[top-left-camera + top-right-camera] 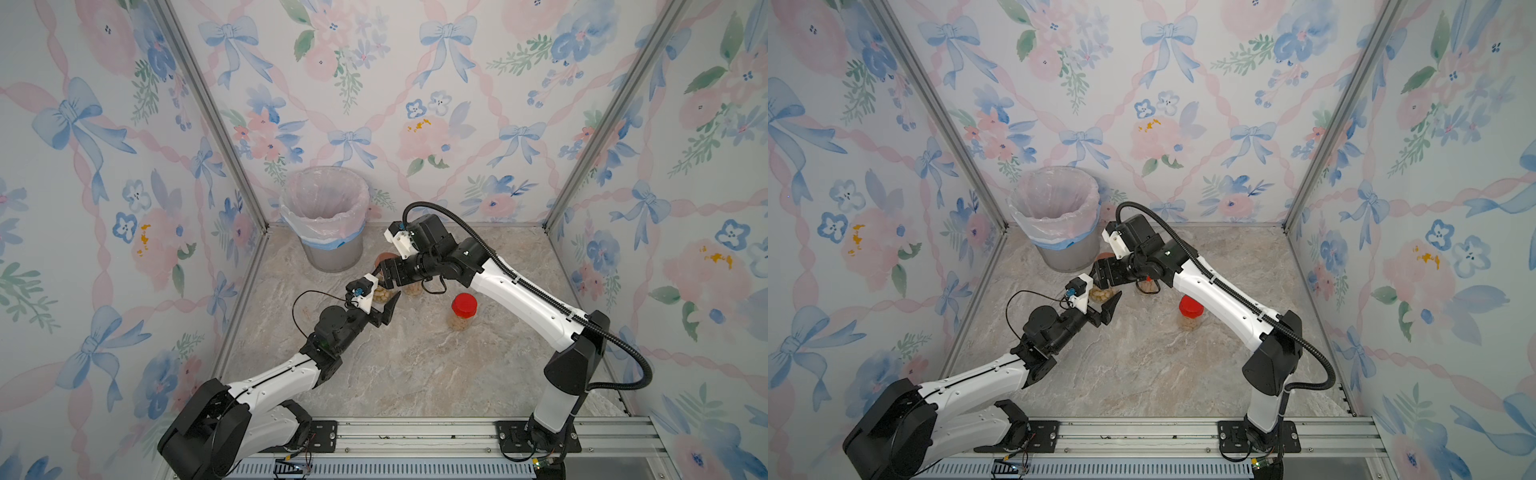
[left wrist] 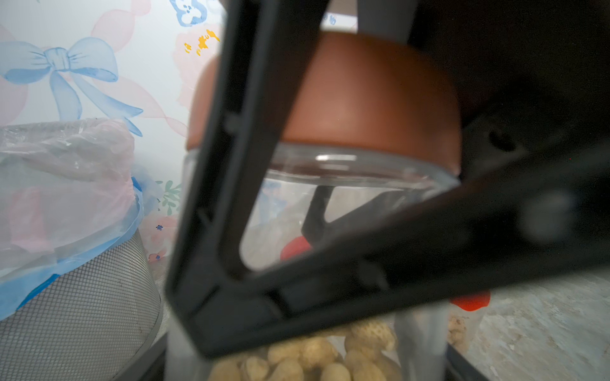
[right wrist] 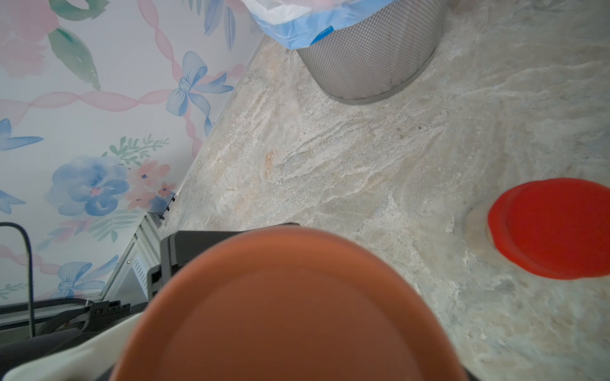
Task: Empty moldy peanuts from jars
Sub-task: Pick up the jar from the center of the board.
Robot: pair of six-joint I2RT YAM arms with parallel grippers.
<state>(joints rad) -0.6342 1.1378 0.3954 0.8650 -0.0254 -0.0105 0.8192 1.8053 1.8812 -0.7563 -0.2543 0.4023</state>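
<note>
The brown-lid jar [image 2: 363, 171] is held upright above the bench [image 1: 415, 365] just below the centre of both top views. It is near the bin [image 1: 332, 253] but not touching it; the bin sits above and left of centre by the back wall. The peanuts [image 2: 313, 359] fill only the jar's lower part, and the glass above them is clear. The right gripper [image 1: 382, 266] reaches in from the right of the frame onto the brown lid [image 3: 290, 313]. The left wrist view shows one of its black fingers [image 2: 251, 165] lying across the lid's side, and the right wrist view shows the lid filling the space at its jaws, so they are closed on the lid. The left gripper [image 1: 382, 300] comes up from the lower left with its jaws on either side of the glass at peanut level. Its near finger [image 1: 390, 309] is just beside the jar, while the other is hidden under the white camera mount [image 1: 365, 297], but the jaws are closed on the glass. The red-lid jar [image 1: 462, 307] stands capped to the right of and below centre, well apart from both grippers, with nuts in its lower part. The third jar [image 1: 413, 289] stands between the other two, mostly hidden under the right arm [image 1: 519, 291].
</note>
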